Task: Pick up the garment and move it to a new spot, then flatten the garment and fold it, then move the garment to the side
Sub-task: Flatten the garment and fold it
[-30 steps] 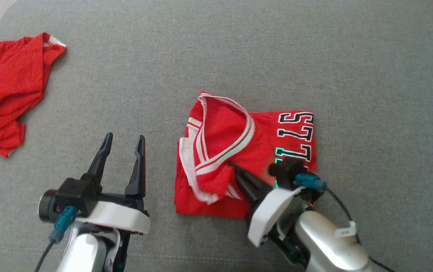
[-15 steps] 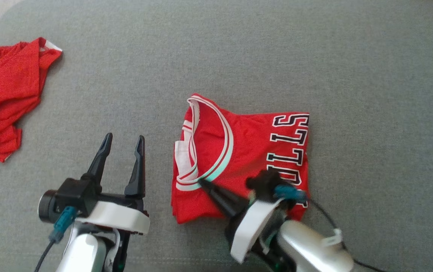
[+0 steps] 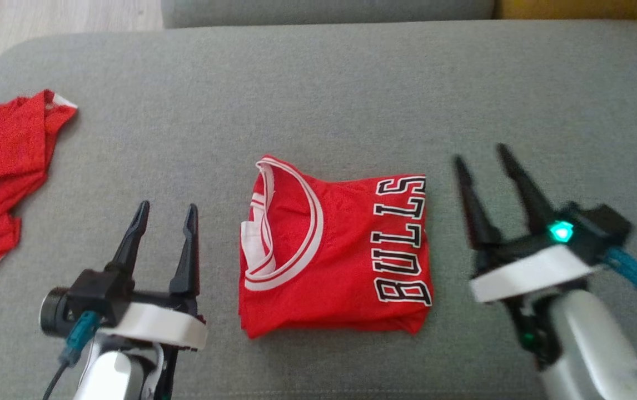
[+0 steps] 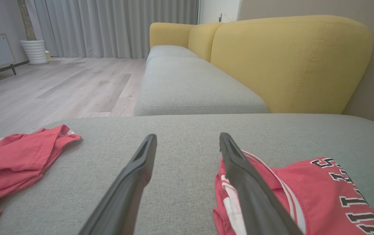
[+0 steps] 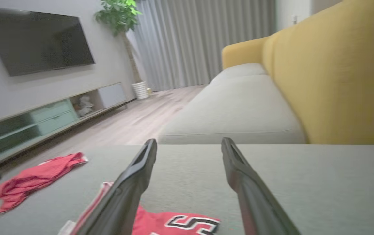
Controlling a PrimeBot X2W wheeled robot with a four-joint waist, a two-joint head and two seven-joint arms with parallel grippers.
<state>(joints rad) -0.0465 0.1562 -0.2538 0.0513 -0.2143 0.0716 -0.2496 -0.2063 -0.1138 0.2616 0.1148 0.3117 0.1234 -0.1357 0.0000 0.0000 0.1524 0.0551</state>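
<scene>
Lying folded flat, red jersey (image 3: 335, 255), white-trimmed collar, BULLS lettering

The left hand (image 3: 167, 206) sits low on the robot's left, its 2 dark fingers spread apart and pointing forward above a pale forearm. The right hand (image 3: 479, 154) reaches slightly farther forward on the robot's right, its 2 fingers likewise parted and tilted a little leftward. A green light (image 3: 561, 230) glows at its wrist.
</scene>
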